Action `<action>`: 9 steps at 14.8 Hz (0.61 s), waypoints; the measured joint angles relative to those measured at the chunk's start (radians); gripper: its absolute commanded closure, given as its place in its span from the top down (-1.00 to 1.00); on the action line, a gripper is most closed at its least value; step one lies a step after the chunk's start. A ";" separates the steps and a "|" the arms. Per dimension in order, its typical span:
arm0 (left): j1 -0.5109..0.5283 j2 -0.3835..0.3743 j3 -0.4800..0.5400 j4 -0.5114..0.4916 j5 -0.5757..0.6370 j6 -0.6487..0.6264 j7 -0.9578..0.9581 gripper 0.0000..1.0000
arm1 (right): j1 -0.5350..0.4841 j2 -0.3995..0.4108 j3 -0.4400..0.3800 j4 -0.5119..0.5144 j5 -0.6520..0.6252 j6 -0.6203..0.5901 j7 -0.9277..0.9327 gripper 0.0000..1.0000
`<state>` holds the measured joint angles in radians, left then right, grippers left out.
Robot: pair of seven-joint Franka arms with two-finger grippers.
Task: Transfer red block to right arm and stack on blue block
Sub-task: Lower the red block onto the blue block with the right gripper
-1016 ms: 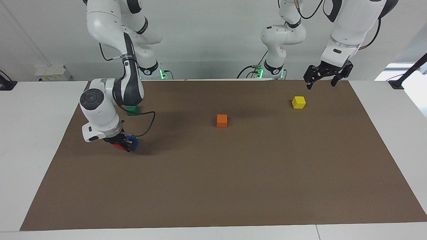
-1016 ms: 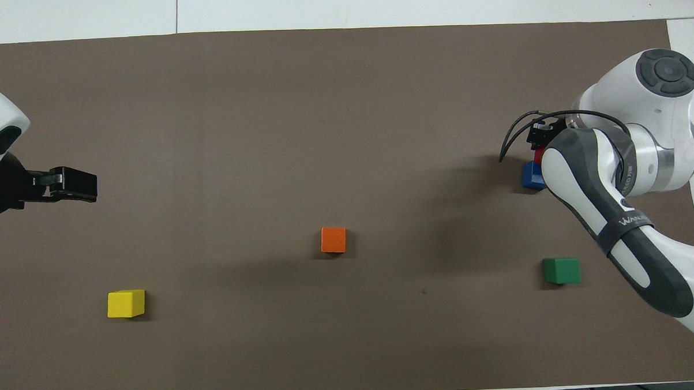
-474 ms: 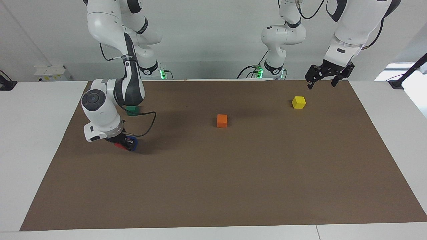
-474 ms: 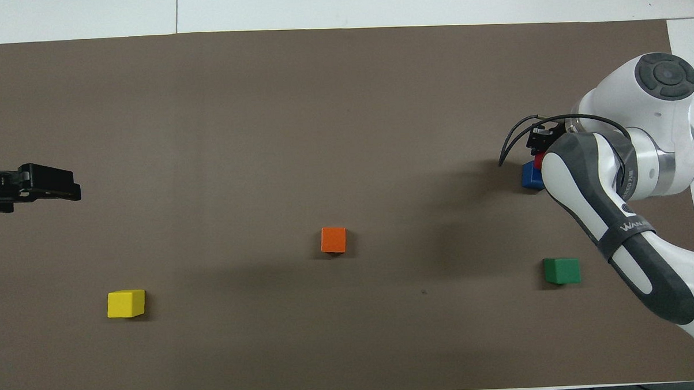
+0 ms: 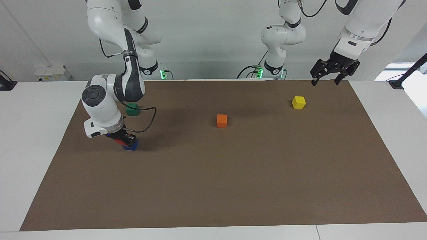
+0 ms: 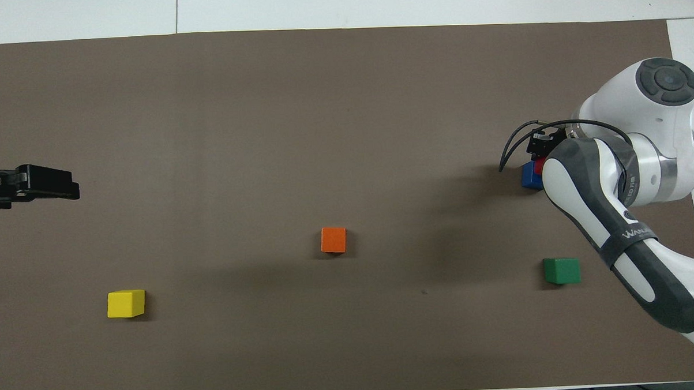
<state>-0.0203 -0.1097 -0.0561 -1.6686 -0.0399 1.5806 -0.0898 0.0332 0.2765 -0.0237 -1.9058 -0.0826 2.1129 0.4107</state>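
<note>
The brown mat (image 6: 321, 103) covers nearly the whole surface. The right arm (image 6: 619, 208) enters from the bottom corner at its own end and bends over the blue block (image 6: 530, 175), hiding most of it. A small part of the red block (image 6: 539, 165) shows beside the arm, just at the blue block; the right tool (image 6: 540, 148) is mostly covered. The green block (image 6: 561, 270) lies nearer to the robots than the blue one. The orange block (image 6: 333, 240) sits near the middle. The yellow block (image 6: 125, 303) lies toward the left arm's end, where the left tool (image 6: 70, 190) hangs over bare mat.
</note>
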 measured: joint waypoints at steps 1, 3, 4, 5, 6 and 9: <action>0.000 0.000 0.000 0.000 0.000 0.004 0.001 1.00 | 0.000 -0.002 0.000 -0.007 0.000 0.002 0.000 -1.00; 0.000 0.001 0.000 -0.001 0.005 0.020 0.008 1.00 | 0.000 -0.003 0.000 -0.020 0.000 0.016 0.000 -1.00; 0.000 0.003 0.000 -0.001 0.011 0.023 0.012 1.00 | 0.000 -0.004 0.000 -0.028 0.000 0.029 0.000 -1.00; 0.000 0.006 0.000 -0.001 0.015 0.025 0.014 1.00 | 0.000 -0.006 0.000 -0.036 0.000 0.039 0.000 -1.00; 0.000 0.010 0.000 0.000 0.016 0.027 0.015 1.00 | 0.000 -0.007 0.000 -0.042 0.000 0.048 0.000 -1.00; 0.000 0.024 0.000 0.001 0.019 0.028 0.018 1.00 | 0.000 -0.010 0.000 -0.051 0.000 0.054 0.000 -1.00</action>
<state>-0.0205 -0.0861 -0.0566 -1.6676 -0.0207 1.6089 -0.0720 0.0332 0.2668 -0.0236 -1.9565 -0.0826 2.1664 0.4107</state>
